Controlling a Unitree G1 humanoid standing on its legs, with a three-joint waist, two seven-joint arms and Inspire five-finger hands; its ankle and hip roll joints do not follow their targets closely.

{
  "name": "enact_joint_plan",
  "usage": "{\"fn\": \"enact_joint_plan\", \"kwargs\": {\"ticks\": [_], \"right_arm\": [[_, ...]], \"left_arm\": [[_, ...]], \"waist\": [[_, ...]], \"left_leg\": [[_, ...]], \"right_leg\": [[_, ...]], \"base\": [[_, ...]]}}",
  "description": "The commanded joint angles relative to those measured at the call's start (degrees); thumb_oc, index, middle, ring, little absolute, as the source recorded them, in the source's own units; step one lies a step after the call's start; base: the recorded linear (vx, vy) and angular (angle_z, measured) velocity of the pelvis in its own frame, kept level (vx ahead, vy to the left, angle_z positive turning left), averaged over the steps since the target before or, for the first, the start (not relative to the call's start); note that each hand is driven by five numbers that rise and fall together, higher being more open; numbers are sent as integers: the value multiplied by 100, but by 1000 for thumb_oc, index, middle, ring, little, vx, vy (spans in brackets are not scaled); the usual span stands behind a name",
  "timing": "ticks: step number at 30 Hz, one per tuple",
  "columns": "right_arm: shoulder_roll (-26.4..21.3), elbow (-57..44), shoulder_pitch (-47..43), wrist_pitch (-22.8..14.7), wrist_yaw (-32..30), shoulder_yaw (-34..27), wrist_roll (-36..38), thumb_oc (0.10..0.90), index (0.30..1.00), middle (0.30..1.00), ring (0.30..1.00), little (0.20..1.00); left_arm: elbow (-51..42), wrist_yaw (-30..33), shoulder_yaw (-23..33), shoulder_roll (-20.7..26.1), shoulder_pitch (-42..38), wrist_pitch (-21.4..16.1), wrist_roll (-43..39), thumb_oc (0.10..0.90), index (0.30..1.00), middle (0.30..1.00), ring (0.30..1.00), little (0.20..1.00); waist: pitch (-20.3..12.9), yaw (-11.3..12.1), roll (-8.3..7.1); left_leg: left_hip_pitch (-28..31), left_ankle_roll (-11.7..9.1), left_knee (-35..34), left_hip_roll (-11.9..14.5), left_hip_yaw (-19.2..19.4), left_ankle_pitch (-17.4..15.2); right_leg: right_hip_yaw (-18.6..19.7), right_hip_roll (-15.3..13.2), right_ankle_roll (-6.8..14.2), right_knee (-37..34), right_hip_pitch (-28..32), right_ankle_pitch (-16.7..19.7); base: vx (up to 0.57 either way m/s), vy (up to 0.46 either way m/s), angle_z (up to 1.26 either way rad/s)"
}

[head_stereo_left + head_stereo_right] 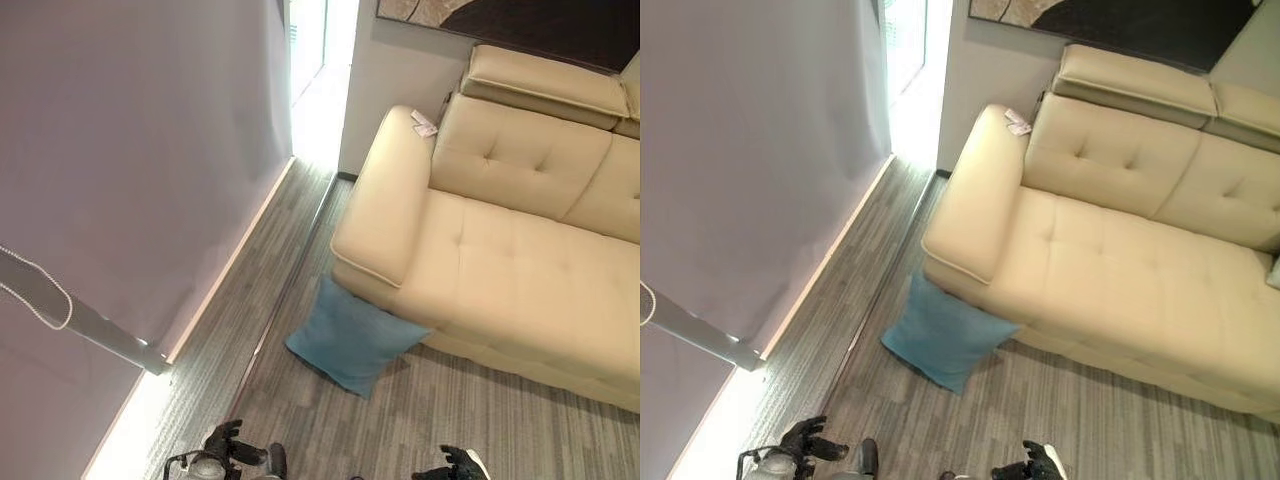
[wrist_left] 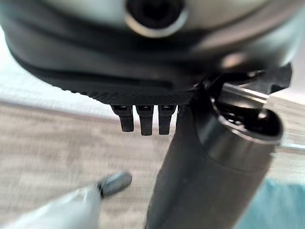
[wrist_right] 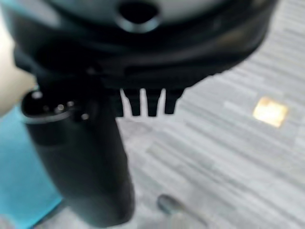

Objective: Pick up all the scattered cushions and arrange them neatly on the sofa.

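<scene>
Both hands sit lowest in the head views, over the grey wood-grain floor (image 1: 300, 420): the left hand (image 1: 225, 445) at the lower left, the right hand (image 1: 455, 466) at the lower right, each holding nothing. In the left wrist view the left hand's fingers (image 2: 143, 121) hang in a straight, relaxed row beside the thumb, and in the right wrist view the right hand's fingers (image 3: 143, 102) hang the same way, loose and uncurled. Just beyond them, between the two hands and a little farther out, a blue cushion (image 1: 350, 337) lies on the floor, its far corner tucked against the base of the sofa under the armrest. Behind it stands the cream leather sofa (image 1: 520, 260), with a tufted seat and back and padded headrests. A small white tag (image 1: 424, 123) rests on top of the armrest near the back. At the left, a pale curtain (image 1: 130, 150) hangs down to the floor, with bright light along its lower edge.
</scene>
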Motion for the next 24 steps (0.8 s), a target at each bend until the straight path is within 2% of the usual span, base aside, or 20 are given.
{"fn": "enact_joint_plan", "kwargs": {"ticks": [1,2,3,5,6,8,11,12,13,14,15,16,17,18,19,20,21,23,24], "right_arm": [[-197,-240,-60,-96,-110,11,38,800,900,900,900,900],[-198,-240,-61,-96,-110,11,38,800,900,900,900,900],[-220,-260,-39,-105,-119,22,59,800,900,900,900,900],[-235,-269,-23,-103,-121,29,70,800,900,900,900,900],[-251,-248,-13,-79,-121,21,74,800,900,900,900,900],[-272,-214,28,-72,-110,3,58,800,900,900,900,900],[-283,-169,137,-98,-112,-41,71,800,900,900,900,900],[-277,-138,241,-134,-97,-101,152,800,900,900,900,900],[-274,-138,240,-134,-97,-101,152,800,900,900,900,900],[-285,-123,243,-163,-94,-123,197,800,900,900,900,900],[-315,-126,195,-177,-103,-108,252,800,900,900,900,900],[-315,-125,192,-177,-102,-109,252,800,900,900,900,900],[-334,-139,139,-173,-119,-84,280,800,900,900,900,900],[-340,-155,120,-170,-118,-56,291,800,900,900,900,900],[-340,-155,120,-170,-118,-56,291,800,900,900,900,900],[-347,-188,135,-164,-119,-22,317,800,900,900,900,900],[-351,-197,148,-174,-119,-8,303,800,900,900,900,900],[-362,-180,162,-168,-113,12,285,800,900,900,900,900],[-362,-150,163,-159,-116,21,268,800,900,900,900,900]], "left_arm": [[-13,130,-10,175,73,-143,-72,800,900,900,900,900],[-13,130,-10,174,72,-143,-72,800,900,900,900,900],[27,134,1,179,103,-135,-19,800,900,900,900,900],[39,132,7,177,110,-134,-1,800,900,900,900,900],[94,120,10,154,113,-129,28,800,900,900,900,900],[112,87,-10,133,104,-126,75,800,900,900,900,900],[144,51,-48,98,131,-144,171,800,900,900,900,900],[134,11,-76,38,165,-157,205,800,900,900,900,900],[134,11,-75,41,165,-157,205,800,900,900,900,900],[117,-17,-101,12,167,-160,215,800,900,900,900,900],[62,-18,-155,-22,118,-145,191,800,900,900,900,900],[63,-18,-156,-22,115,-144,190,800,900,900,900,900],[35,-5,-174,-38,76,-134,161,800,900,900,900,900],[25,1,-179,-44,62,-130,132,800,900,900,900,900],[25,1,-179,-44,62,-130,132,800,900,900,900,900],[39,22,-184,-41,93,-107,90,800,900,900,900,900],[57,40,-199,-35,99,-109,105,800,900,900,900,900],[64,42,-213,-27,101,-119,81,800,900,900,900,900],[53,39,-217,-30,102,-130,29,800,900,900,900,900]], "waist": [[111,139,-35],[97,140,-30],[96,32,-12],[110,-8,-16],[117,-88,-49],[133,-160,-45],[97,-228,-77],[38,-256,-84],[22,-264,-92],[9,-282,-111],[130,-244,-198],[126,-250,-185],[201,-206,-201],[231,-169,-220],[230,-169,-219],[181,-99,-247],[161,-70,-260],[158,-9,-227],[160,40,-203]], "left_leg": [[-58,0,647,-24,-135,-859],[-74,-2,642,-17,-135,-848],[70,27,517,-153,-207,-878],[135,37,482,-209,-240,-909],[256,42,433,-332,-309,-992],[363,32,469,-410,-419,-1087],[467,-5,561,-478,-474,-1227],[490,-161,813,-444,-407,-1369],[469,-160,810,-452,-412,-1354],[353,-301,1238,-371,-313,-1342],[-175,-491,2380,-163,-212,-1014],[-212,-497,2434,-146,-222,-1038],[-446,-528,2871,-82,-219,-914],[-590,-483,3001,-29,-235,-926],[-592,-483,3003,-28,-236,-927],[-728,-362,2569,113,-283,-1040],[-735,-344,2317,121,-389,-1064],[-720,-381,1811,105,-706,-965],[-746,-443,1528,85,-983,-792]], "right_leg": [[231,-5,281,-386,-100,518],[229,4,277,-404,-110,536],[372,345,215,-759,-283,446],[374,444,188,-927,-304,457],[314,529,145,-1337,-525,593],[203,565,135,-1572,-532,625],[277,607,95,-1770,-346,612],[334,660,1,-1917,-97,573],[330,652,1,-1927,-113,585],[276,631,-53,-2031,40,587],[308,602,-192,-2099,233,545],[298,615,-198,-2098,222,546],[271,628,-280,-2112,291,505],[285,639,-322,-2119,345,454],[285,640,-323,-2118,345,454],[356,626,-311,-2162,477,332],[407,625,-298,-2176,520,286],[538,688,-293,-2182,600,213],[635,736,-299,-2175,649,171]], "base": [[154,166,-15],[251,158,-10],[140,54,-3],[196,43,-3],[197,19,1],[241,-19,14],[204,-45,34],[237,-65,37],[201,-78,47],[86,-128,30],[87,-128,32],[24,-120,29],[14,-53,12],[18,-51,0],[174,-8,-33],[226,40,-16],[276,66,-6],[177,107,-9],[160,129,-41]]}}
